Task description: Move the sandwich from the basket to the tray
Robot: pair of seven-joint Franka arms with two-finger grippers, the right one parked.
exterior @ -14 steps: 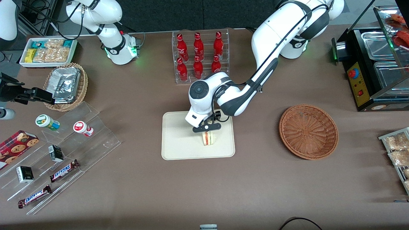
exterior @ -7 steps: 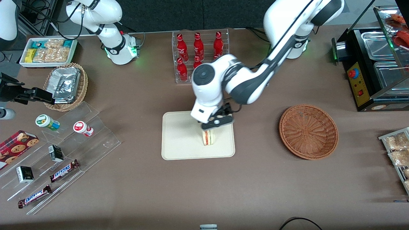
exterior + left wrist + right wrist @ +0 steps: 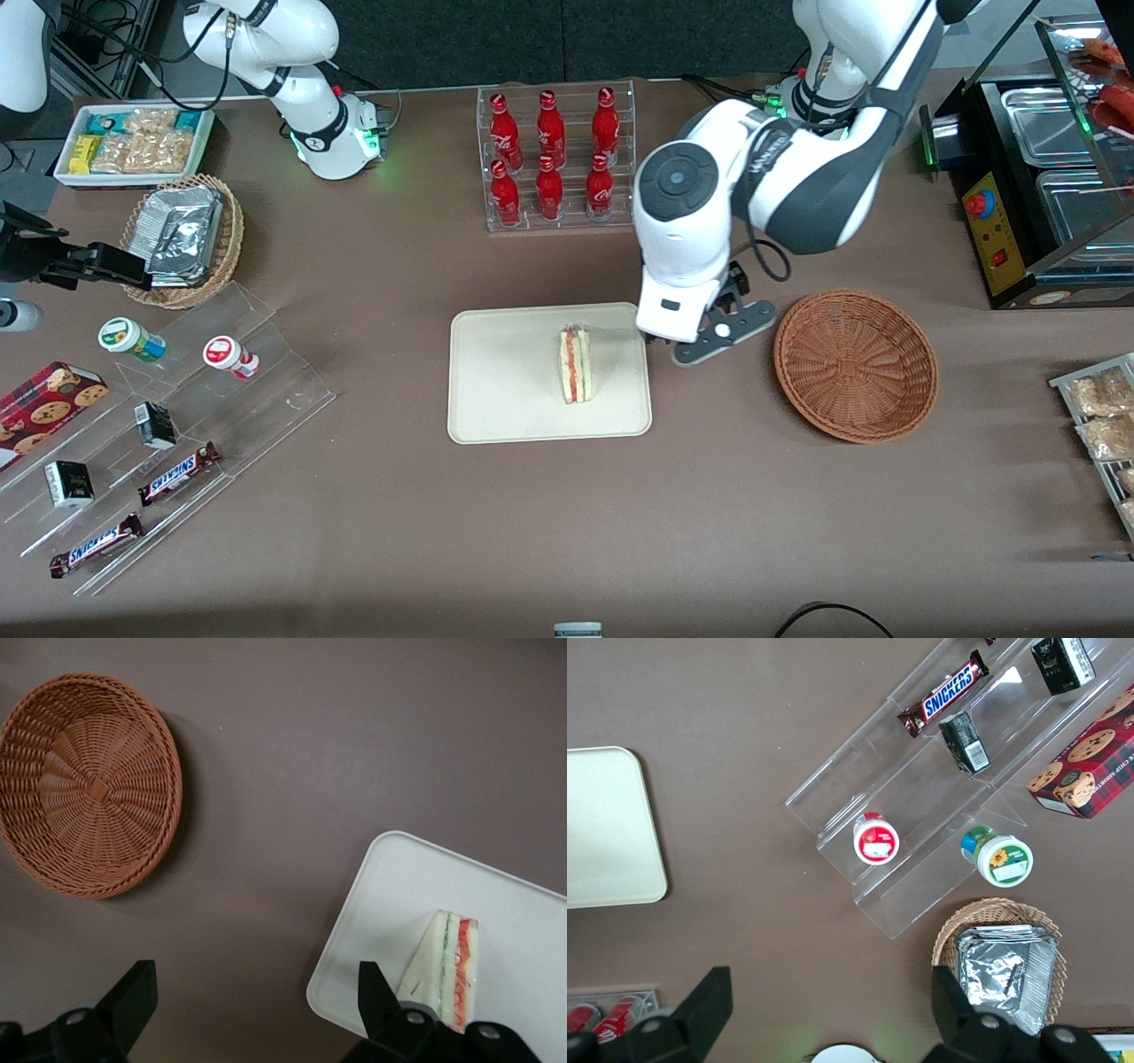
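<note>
The sandwich point(image 3: 576, 365) stands on its edge on the cream tray point(image 3: 505, 390), its red and green filling facing up; the left wrist view shows the sandwich point(image 3: 447, 964) on the tray point(image 3: 390, 904) too. The round reddish-brown basket point(image 3: 855, 363) sits empty toward the working arm's end of the table, and the basket point(image 3: 87, 784) shows in the wrist view as well. My gripper point(image 3: 719, 330) hangs open above the bare table between tray and basket, with nothing between its fingers point(image 3: 135, 990).
A clear rack of red bottles point(image 3: 554, 155) stands farther from the front camera than the tray. A black food warmer point(image 3: 1036, 177) sits at the working arm's end. Clear stepped shelves with snacks point(image 3: 168, 425) and a tan basket of foil packets point(image 3: 186, 239) lie toward the parked arm's end.
My gripper has let go of the sandwich, risen and swung off the tray toward the basket. The sandwich stays standing on the tray.
</note>
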